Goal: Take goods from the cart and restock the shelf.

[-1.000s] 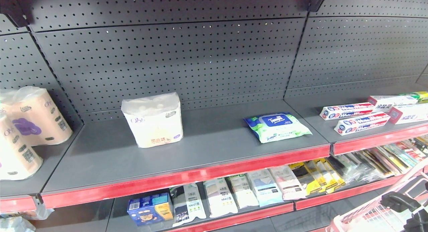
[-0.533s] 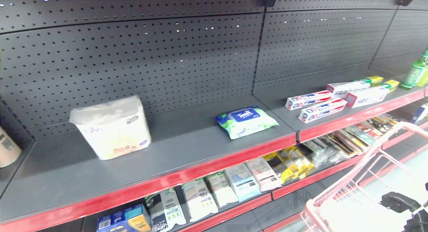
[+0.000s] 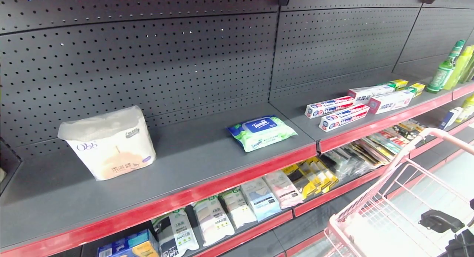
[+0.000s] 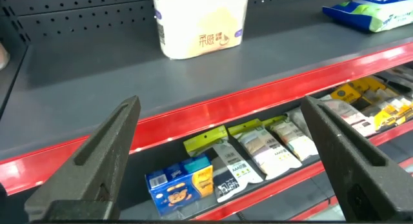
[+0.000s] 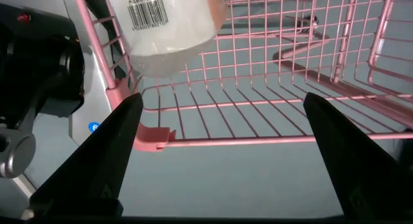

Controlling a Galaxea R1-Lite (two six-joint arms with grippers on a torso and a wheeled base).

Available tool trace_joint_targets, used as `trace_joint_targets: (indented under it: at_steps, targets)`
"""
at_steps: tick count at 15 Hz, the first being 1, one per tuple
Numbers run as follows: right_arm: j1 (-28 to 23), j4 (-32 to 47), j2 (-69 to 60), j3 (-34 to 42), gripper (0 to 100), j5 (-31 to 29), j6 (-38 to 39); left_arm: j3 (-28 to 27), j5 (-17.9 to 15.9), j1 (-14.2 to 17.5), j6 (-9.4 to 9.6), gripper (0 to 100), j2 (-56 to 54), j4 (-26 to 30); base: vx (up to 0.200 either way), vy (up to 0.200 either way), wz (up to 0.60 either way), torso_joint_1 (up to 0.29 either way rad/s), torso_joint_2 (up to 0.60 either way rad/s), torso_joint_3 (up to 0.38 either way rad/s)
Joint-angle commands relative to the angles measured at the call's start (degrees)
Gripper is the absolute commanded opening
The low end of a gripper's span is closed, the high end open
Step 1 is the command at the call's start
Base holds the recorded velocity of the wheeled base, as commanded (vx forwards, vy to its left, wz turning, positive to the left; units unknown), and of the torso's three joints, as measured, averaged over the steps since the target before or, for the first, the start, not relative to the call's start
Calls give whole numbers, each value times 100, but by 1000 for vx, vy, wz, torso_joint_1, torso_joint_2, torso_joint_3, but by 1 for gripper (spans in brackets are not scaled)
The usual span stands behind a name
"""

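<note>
Grey shelf [image 3: 207, 164] with a red front edge, against a perforated back panel [image 3: 166, 64]. Pink wire cart [image 5: 271, 141] low on the right, in front of the shelf. Left gripper [image 4: 219, 153] wide open and empty, facing the shelf front. Right gripper [image 5: 219, 153] likewise spread apart, holding nothing, facing the cart's wire side. Toilet-roll pack [image 3: 107, 143] upright on the shelf's left part. White barcoded pack [image 5: 169, 27] inside the cart, against its wire wall. Wet-wipes pack [image 3: 261, 132] flat on the shelf, well right of the toilet-roll pack. Toothpaste boxes [image 3: 335, 112] farther right, on the next section. Small packets [image 3: 237, 212] in a row on the lower shelf [image 3: 251, 233].
</note>
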Motion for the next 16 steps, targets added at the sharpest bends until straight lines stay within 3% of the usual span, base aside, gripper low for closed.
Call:
trace_joint_targets:
  at_steps: [1,6,7,11,16]
  targets:
    - [38,-12,-15,4,100,-1,-64,2,-1,-2,-2,100,5,-2,0,0,0,0,0,0]
    - [548,-478,99,-14,100,17,-21,2,-1,-2,-2,100,5,-2,0,0,0,0,0,0]
    - [864,-1005,398,-5,100,17,129,2,-1,-2,-2,100,5,-2,0,0,0,0,0,0]
    - [1445,-1840,917,-49,100,17,401,2,-1,-2,-2,100,5,-2,0,0,0,0,0,0]
    - [1893,-2113,1233,-58,100,8,410,2,-1,-2,-2,100,5,-2,0,0,0,0,0,0]
